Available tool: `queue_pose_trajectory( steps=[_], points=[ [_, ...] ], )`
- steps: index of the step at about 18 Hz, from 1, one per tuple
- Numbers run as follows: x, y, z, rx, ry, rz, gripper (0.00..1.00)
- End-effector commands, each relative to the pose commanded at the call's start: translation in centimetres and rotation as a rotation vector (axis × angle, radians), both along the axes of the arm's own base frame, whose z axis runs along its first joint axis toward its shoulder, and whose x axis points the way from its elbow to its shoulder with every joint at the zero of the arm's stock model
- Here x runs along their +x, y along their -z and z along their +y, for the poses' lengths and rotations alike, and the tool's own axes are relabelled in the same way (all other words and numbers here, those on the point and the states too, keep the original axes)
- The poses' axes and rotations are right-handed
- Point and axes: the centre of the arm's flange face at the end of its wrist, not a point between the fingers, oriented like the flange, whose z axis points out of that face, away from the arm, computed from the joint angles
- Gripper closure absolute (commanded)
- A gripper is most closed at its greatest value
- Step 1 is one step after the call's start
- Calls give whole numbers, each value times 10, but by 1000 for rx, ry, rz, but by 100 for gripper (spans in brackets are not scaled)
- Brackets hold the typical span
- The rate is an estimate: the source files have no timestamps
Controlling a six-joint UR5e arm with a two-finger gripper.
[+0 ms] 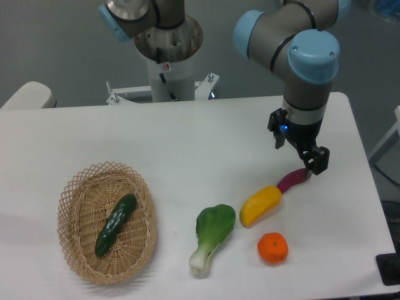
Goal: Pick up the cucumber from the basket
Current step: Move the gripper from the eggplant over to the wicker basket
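The cucumber (pixel 115 224) is dark green, glossy and slightly curved. It lies diagonally inside the oval tan wicker basket (pixel 75 262) at the table's front left. My gripper (pixel 299 149) hangs at the right side of the table, far from the basket, pointing down. Its two black fingers (pixel 319 160) stand apart with nothing between them. The lower finger is just above the end of a small purple vegetable (pixel 291 180).
A yellow vegetable (pixel 260 205) lies next to the purple one. A bok choy (pixel 211 236) lies right of the basket and an orange (pixel 272 247) sits near the front right. The robot base (pixel 169 56) stands at the table's back edge.
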Motion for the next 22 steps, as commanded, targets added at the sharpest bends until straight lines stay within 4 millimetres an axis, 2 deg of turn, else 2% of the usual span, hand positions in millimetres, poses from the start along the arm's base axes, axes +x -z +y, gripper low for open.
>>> queue_pose_trajectory(
  steps=[4,9,11,15,20,22],
  points=[
    [6,0,8,2,2,-1,0],
    [39,2,41,7,-12,-10,0],
    [54,2,55,28,-115,-24,0],
    [114,0,93,56,-247,-47,0],
    [193,11,137,76,-463,-87,0],
    [227,25,158,70,-531,-104,0]
  ],
)
